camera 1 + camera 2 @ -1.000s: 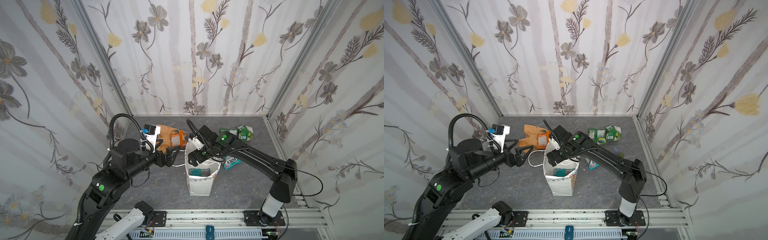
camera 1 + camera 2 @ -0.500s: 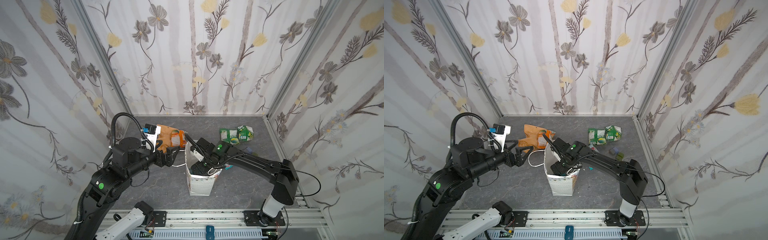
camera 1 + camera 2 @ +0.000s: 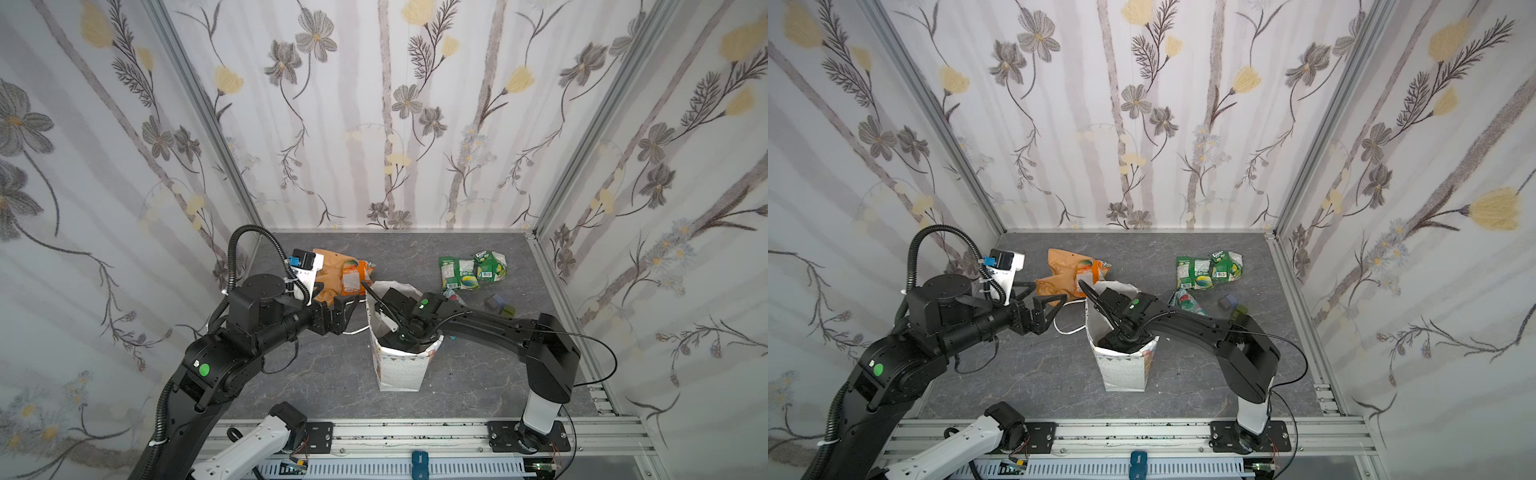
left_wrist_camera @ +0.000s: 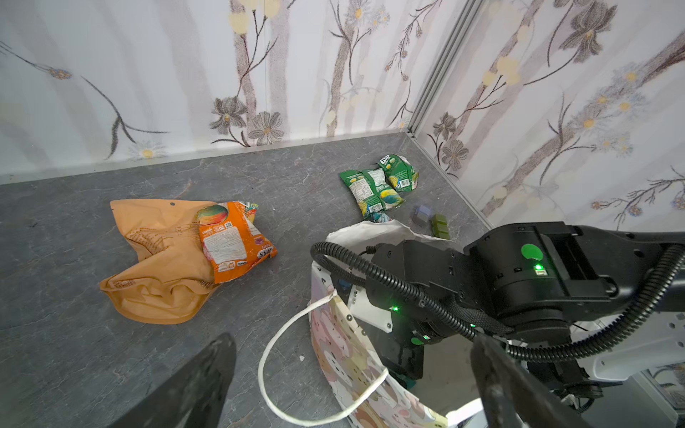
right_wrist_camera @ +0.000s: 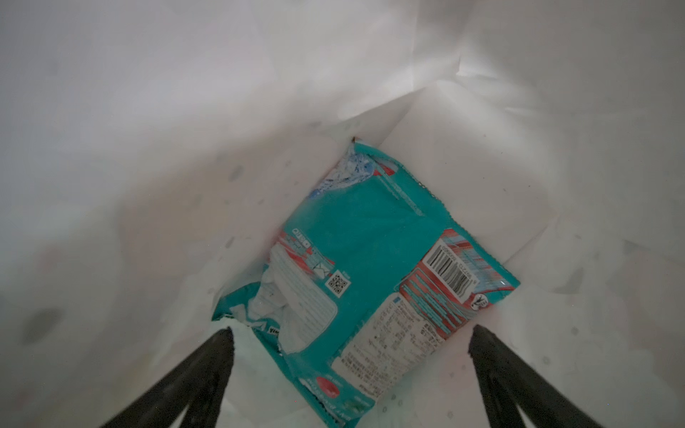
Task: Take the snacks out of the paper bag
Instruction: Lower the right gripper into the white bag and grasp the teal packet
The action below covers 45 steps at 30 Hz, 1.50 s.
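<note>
Right gripper [image 5: 352,331]: wide open, empty, down inside the bag [image 5: 166,111].
Teal packet [image 5: 363,241]: flat on the bag floor, dead ahead of the fingertips, seemingly untouched.
Long axis: slanted across the line between the jaws, so a wrist turn looks wise.
Nearer arm: right, easily; left gripper [image 4: 352,339] hangs open beside the rim.
Writing: barcode and QR code show, but the text is too blurred to read.

The right gripper [image 5: 348,335] has descended from above the mouth of the tall white paper bag with bunting print [image 3: 400,370] to deep inside it. Its black wrist [image 3: 419,316] now fills the opening, hiding the teal crinkly packet [image 5: 370,266] on the bag floor in both top views. The right forearm [image 3: 490,328] now lies lower, covering most of the second teal packet [image 3: 1185,301] beside the bag.
</note>
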{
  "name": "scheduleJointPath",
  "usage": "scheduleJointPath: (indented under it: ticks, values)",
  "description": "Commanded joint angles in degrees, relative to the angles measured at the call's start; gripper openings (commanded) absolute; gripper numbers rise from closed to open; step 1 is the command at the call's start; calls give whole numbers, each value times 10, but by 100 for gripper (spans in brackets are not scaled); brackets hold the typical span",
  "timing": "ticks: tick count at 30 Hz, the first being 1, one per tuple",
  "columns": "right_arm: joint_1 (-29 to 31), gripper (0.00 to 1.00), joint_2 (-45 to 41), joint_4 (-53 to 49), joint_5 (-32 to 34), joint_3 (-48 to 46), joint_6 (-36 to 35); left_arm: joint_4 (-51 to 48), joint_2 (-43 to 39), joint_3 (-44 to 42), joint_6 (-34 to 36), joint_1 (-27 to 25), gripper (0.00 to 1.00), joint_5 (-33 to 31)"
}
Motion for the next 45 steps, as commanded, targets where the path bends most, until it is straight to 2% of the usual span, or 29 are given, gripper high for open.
scheduleJointPath:
  ticks: [1, 24, 27, 30, 34, 38, 45]
  values:
    - [2, 100, 10, 15, -9, -9, 10, -2, -2, -3, 24, 0, 100, -12]
    - [2, 98, 60, 109, -27, -121, 21, 49, 21, -15, -20, 0, 100, 7]
    - [3, 90, 62, 110, -32, -121, 21, 46, 17, -19, -23, 0, 100, 2]
    - [3, 76, 55, 107, -37, -118, 20, 46, 17, -22, -25, 1, 100, 2]
    - [2, 65, 42, 105, -35, -115, 25, 48, 16, -24, -27, 0, 100, 1]
    - [2, 47, 33, 99, -28, -107, 26, 45, 15, -24, -25, 0, 100, 0]
    - [3, 24, 17, 87, -10, -88, 28, 44, 14, -29, -26, 1, 100, -4]
